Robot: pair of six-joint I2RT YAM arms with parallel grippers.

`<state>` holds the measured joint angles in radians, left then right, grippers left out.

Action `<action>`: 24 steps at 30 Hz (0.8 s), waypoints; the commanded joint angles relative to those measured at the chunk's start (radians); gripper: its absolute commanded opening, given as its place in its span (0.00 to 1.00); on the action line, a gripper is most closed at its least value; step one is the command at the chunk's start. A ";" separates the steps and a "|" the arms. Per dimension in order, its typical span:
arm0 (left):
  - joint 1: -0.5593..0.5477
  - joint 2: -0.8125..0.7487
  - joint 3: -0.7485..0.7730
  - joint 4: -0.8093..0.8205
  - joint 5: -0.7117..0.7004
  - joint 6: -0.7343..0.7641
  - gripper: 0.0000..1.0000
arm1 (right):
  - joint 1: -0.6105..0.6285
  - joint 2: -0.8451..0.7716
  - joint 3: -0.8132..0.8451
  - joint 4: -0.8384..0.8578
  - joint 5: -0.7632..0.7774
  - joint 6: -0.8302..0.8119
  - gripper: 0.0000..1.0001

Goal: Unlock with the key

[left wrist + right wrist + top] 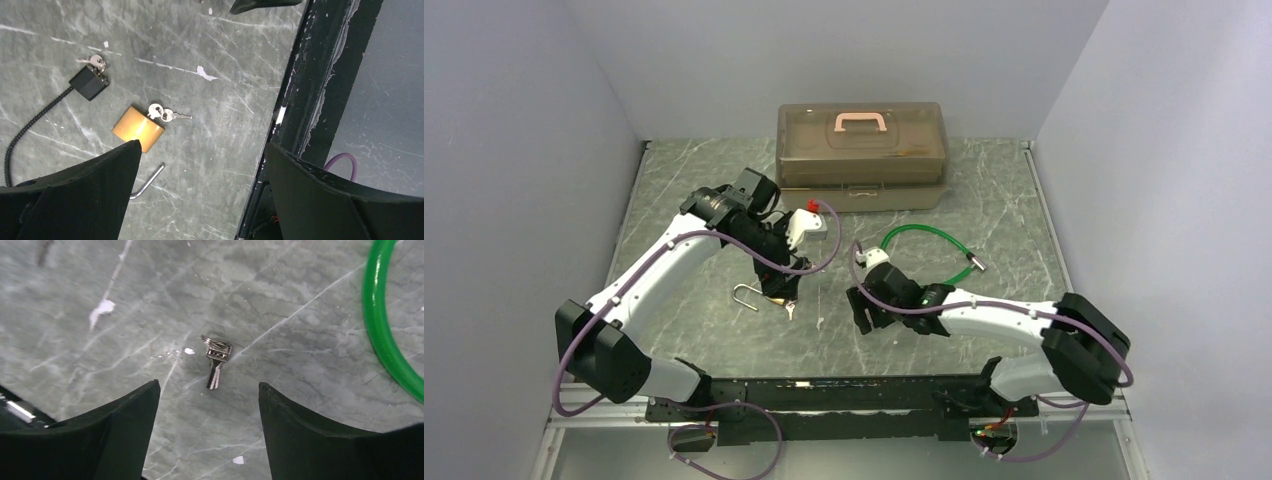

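Note:
A brass padlock [137, 129] lies on the marble table with a small key bunch [167, 115] at its bottom end. Its steel shackle [147, 182] shows partly past my left finger [75, 195]. My left gripper [202, 147] hovers open over the padlock, with nothing between its jaws; from above it [782, 280] covers most of the padlock, with the keys [790, 310] just showing. A second key bunch [216, 357] lies flat ahead of my right gripper [207, 385], which is open, empty and low over the table [861, 308].
A black lock [89, 82] on a black cable, with its own keys [95, 61], lies near the padlock. A green cable loop [924, 240] lies right of centre, with its edge [385, 325] beside the right gripper. A brown toolbox [861, 150] stands at the back.

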<state>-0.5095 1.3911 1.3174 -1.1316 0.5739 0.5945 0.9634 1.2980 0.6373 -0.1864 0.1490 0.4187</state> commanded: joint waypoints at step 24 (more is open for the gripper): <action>-0.029 -0.105 -0.117 0.156 -0.078 0.047 0.99 | -0.012 0.251 0.110 0.105 0.038 0.009 0.00</action>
<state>-0.5335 1.3647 1.2327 -1.0500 0.5232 0.6483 0.9520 1.5578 0.7269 -0.0780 0.1982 0.4110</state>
